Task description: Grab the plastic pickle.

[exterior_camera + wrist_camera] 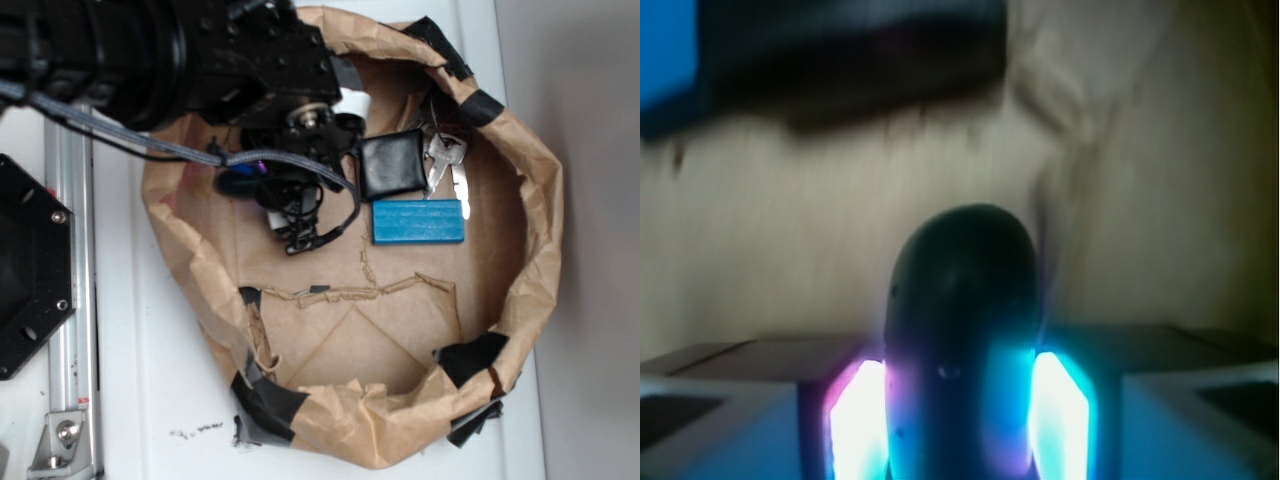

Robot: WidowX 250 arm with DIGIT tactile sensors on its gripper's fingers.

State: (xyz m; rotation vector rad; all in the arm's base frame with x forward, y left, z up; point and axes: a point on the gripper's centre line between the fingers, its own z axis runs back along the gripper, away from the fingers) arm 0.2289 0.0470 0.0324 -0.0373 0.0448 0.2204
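Note:
In the wrist view the plastic pickle (962,290), dark teal-green and glossy with a rounded end, stands between my two glowing pads (860,420). Both pads press against its sides, so my gripper (960,405) is shut on it. In the exterior view my gripper (257,178) hangs over the left part of a brown paper bag (540,250), and only a dark sliver of the pickle (237,186) shows under the arm. The arm hides most of the grip there.
A black square pouch (392,165) and a blue ribbed block (418,221) lie on the bag's floor to the right of the gripper. Metal keys (447,160) lie behind them. The bag's rolled, black-taped rim rings the area. A black mount (25,265) sits at the left.

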